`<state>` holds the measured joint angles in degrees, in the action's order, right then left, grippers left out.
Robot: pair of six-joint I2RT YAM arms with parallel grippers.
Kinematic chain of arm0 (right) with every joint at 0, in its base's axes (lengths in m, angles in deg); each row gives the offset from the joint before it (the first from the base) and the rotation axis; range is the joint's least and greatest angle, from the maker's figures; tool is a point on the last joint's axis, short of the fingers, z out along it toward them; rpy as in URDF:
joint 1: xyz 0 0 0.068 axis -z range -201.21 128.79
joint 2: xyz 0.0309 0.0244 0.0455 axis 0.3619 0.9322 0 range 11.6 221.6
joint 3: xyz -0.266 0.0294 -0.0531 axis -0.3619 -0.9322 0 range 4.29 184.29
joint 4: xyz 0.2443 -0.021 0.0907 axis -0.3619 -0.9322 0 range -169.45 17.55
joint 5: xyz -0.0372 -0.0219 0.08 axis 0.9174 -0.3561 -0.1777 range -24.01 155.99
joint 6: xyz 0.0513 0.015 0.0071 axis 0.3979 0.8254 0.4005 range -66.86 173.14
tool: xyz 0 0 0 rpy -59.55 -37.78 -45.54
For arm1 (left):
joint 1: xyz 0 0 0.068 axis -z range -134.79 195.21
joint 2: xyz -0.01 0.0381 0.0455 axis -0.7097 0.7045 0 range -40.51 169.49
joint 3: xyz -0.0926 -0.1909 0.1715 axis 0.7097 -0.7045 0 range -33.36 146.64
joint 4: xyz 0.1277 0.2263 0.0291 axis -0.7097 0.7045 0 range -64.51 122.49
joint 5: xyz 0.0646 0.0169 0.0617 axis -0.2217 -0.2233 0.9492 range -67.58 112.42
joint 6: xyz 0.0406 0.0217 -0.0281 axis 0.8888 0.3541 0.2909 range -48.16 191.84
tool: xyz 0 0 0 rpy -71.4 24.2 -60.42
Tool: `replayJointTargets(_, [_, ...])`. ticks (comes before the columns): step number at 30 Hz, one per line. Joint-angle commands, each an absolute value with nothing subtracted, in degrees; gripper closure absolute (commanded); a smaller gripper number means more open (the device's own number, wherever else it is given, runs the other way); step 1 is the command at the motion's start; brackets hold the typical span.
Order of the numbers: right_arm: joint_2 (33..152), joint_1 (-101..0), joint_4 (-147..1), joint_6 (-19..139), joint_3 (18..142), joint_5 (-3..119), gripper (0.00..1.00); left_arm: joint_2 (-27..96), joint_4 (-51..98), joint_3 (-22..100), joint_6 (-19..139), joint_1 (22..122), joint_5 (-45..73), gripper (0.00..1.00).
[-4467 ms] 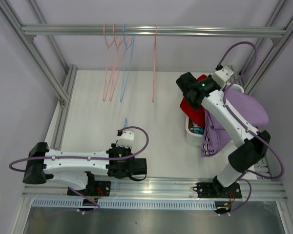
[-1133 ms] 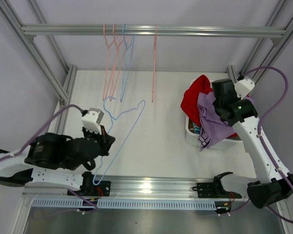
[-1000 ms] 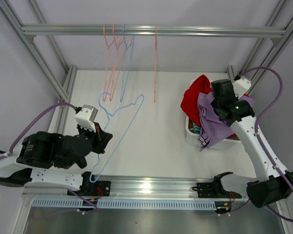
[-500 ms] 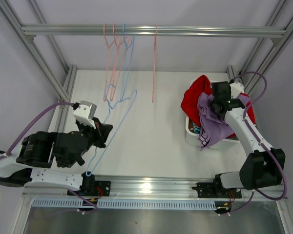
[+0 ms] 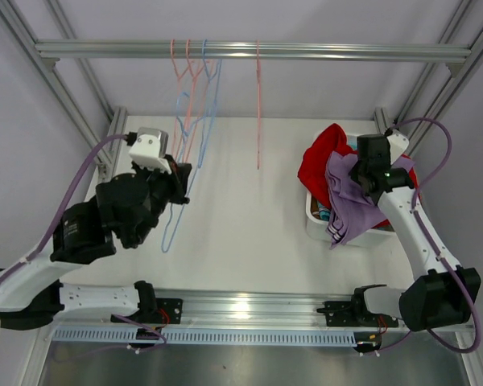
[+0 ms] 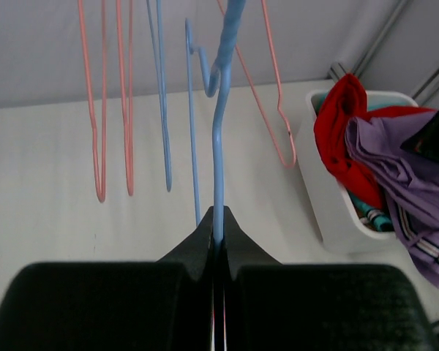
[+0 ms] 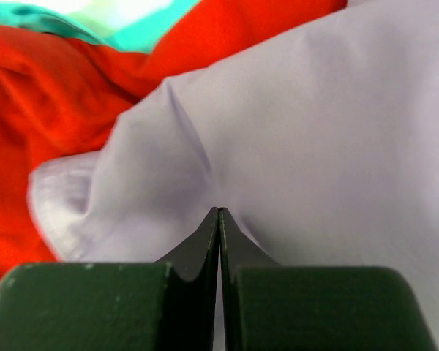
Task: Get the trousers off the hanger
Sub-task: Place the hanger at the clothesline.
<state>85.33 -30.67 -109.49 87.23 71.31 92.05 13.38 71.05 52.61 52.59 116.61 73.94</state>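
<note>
1. Left gripper [image 6: 216,219]: raised over the left part of the table [image 5: 249,233]. Its jaws are pressed together on the thin bar of a blue hanger [image 6: 218,146].
2. Held blue hanger: it stands almost upright in the left wrist view. Its lower loop hangs below the gripper in the top view. Its upper end reaches up among the hangers on the rail [image 5: 306,52]. Whether it is hooked over the rail cannot be told.
3. Rail, left of centre: two pink hangers [image 5: 179,76] and a second blue hanger [image 5: 214,96] hang close together. A single pink hanger [image 5: 258,104] hangs apart to their right.
4. White bin [image 5: 315,211]: it stands on the right part of the table and holds the trousers.
5. Red trousers [image 5: 318,161]: heaped at the bin's far left, rising above the rim.
6. Teal trousers [image 6: 362,207]: a small part shows low inside the bin, under the other cloth.
7. Lavender trousers [image 5: 348,201]: they lie on top of the pile and drape over the bin's near wall.
8. Right gripper [image 7: 219,213]: it sits over the bin. Its jaws are together, empty, just over or against the lavender trousers, and the creases in the cloth run to the tips.
</note>
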Motion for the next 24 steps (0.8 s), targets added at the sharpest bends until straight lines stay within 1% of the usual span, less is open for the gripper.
replayJointTargets(1, [81.74,-30.27,-111.3,85.93,73.2,90.34,0.97,17.58,63.64,58.29,59.44,112.11,67.86,0.99])
replayJointTargets(9, [77.26,-30.35,-108.93,86.37,66.7,86.74,0.97,24.96,61.96,63.66,59.98,103.14,61.44,0.99])
replayJointTargets(13, [77.34,-30.35,-107.27,86.45,65.03,85.06,0.98,28.39,61.96,67.69,59.53,98.22,59.16,0.99])
replayJointTargets(16, [77.43,-30.44,-105.77,86.1,63.36,84.53,0.98,31.46,63.1,71.12,59.8,96.02,58.81,0.99])
replayJointTargets(20, [78.22,-30.53,-104.36,85.93,61.24,83.74,0.98,34.19,63.1,74.12,59.18,92.94,55.3,0.99])
replayJointTargets(24, [78.66,-30.44,-102.96,85.93,59.84,82.16,0.98,40.77,65.47,81.22,58.48,90.22,52.39,0.99])
